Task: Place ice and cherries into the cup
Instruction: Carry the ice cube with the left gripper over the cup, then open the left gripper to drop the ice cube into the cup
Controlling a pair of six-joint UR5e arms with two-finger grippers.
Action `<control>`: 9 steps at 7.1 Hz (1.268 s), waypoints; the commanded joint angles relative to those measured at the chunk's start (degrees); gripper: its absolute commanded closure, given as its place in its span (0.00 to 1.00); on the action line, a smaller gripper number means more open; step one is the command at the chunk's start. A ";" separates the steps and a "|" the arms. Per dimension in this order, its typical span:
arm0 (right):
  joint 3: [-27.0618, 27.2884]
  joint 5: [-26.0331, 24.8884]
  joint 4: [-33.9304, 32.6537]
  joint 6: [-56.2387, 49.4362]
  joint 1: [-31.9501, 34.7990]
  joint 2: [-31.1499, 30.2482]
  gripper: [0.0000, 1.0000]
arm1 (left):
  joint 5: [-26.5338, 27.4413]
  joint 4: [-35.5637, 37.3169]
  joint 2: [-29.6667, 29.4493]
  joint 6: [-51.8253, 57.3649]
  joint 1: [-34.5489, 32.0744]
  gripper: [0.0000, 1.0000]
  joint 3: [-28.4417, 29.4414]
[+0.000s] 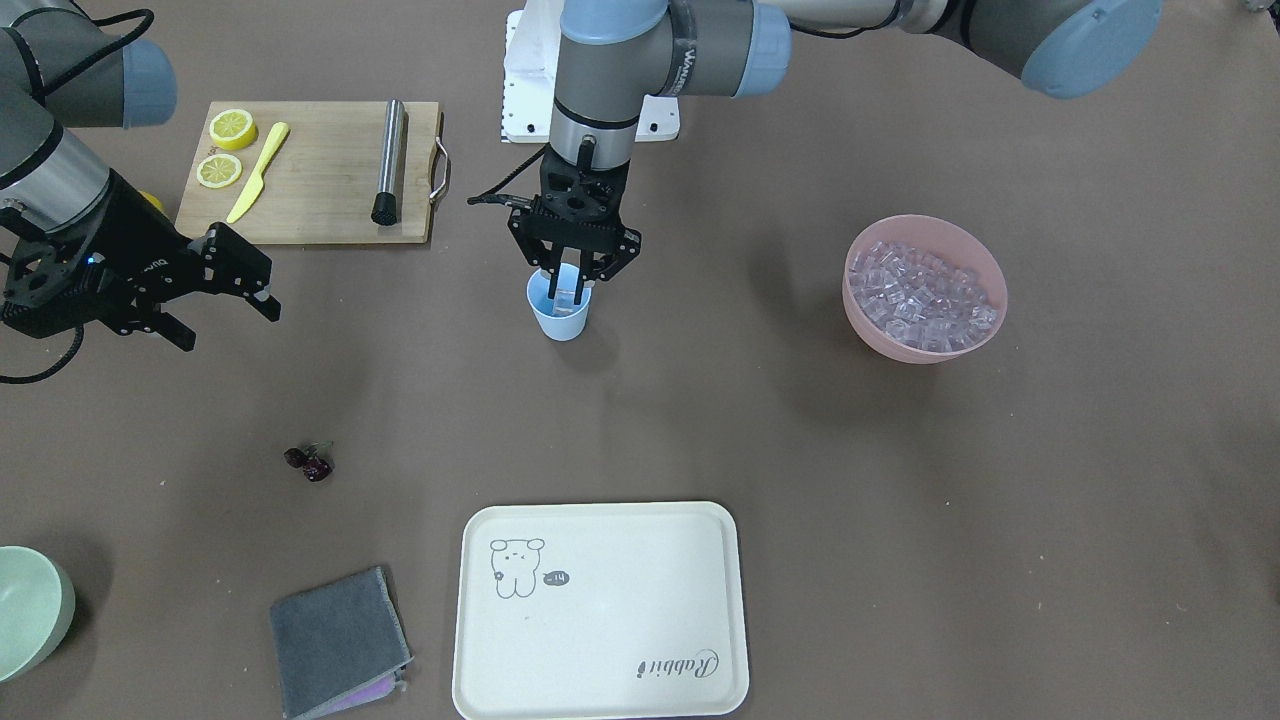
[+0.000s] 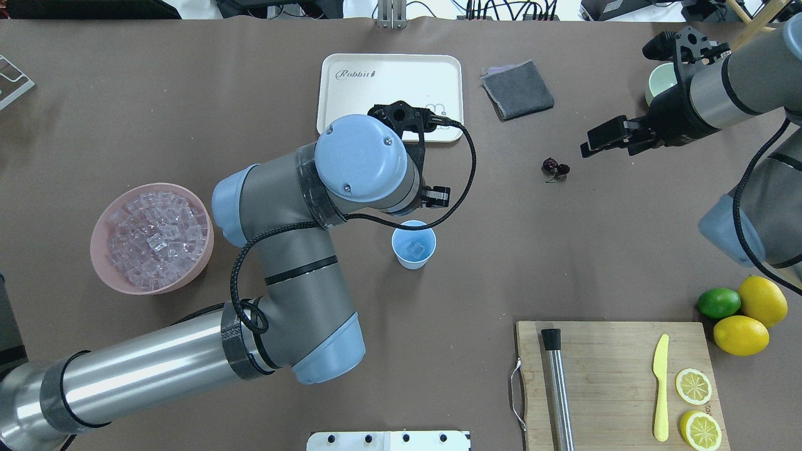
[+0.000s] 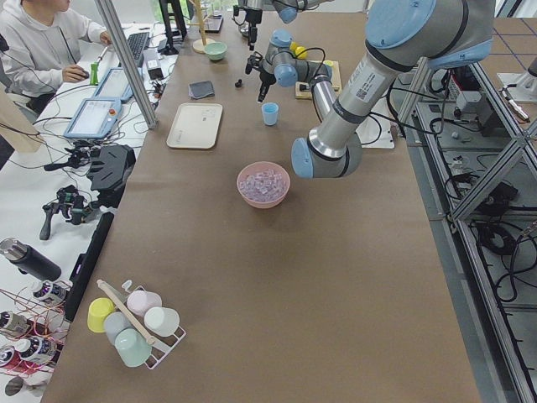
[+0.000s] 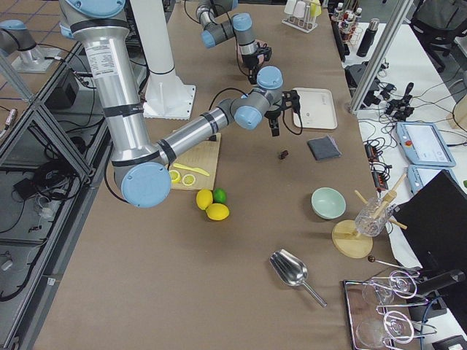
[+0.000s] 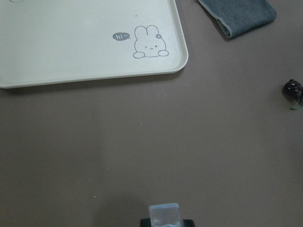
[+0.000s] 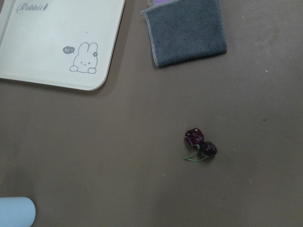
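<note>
The pale blue cup [image 1: 560,318] [image 2: 413,245] stands mid-table with one clear cube lying inside it. My left gripper [image 1: 568,290] hangs slightly tilted over the cup's mouth, fingertips at the rim, shut on an ice cube [image 5: 164,215]. The rest of the ice fills the pink bowl [image 1: 925,350] [image 2: 113,275] to the left arm's side. The cherries [image 1: 309,463] [image 2: 555,168] [image 6: 201,142] lie on the bare table. My right gripper [image 1: 232,322] [image 2: 589,150] hovers open and empty a short way from them, raised off the table.
A cream tray [image 1: 600,640] and a folded grey cloth [image 1: 335,640] lie on the far side. A cutting board [image 1: 320,190] holds lemon slices, a yellow knife and a metal muddler. Two lemons and a lime [image 2: 717,304] sit beside it; a pale green bowl [image 1: 30,610] is at the corner.
</note>
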 commanded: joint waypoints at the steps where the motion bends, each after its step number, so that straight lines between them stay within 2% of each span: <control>1: 0.15 0.12 0.00 0.00 0.04 -0.26 0.00 | 0.12 0.00 2.27 -0.10 1.86 1.00 -2.35; 3: 0.06 1.00 0.00 0.00 0.12 -0.43 0.00 | 1.87 0.09 2.01 -2.64 4.14 1.00 -2.44; 4: 0.06 1.09 0.00 0.00 0.21 -0.61 0.00 | 2.66 0.09 1.92 -3.00 4.59 0.89 -2.35; 5: 0.15 1.09 0.00 0.00 0.13 -0.70 0.00 | 4.15 0.00 1.83 -3.00 5.20 0.43 -2.35; 6: 0.15 1.09 0.00 0.09 0.12 -0.70 0.00 | 4.17 0.00 1.83 -2.91 5.21 0.21 -2.26; 7: 0.24 1.09 0.00 0.09 0.12 -0.70 0.00 | 4.25 0.00 1.83 -3.00 5.21 0.04 -2.35; 8: 0.24 1.09 0.00 0.00 0.12 -0.70 0.00 | 3.99 0.09 2.44 -3.26 4.94 0.04 -4.44; 9: 0.33 1.09 0.00 0.09 0.12 -0.70 0.00 | 3.47 2.52 6.88 -2.48 3.11 0.07 -11.07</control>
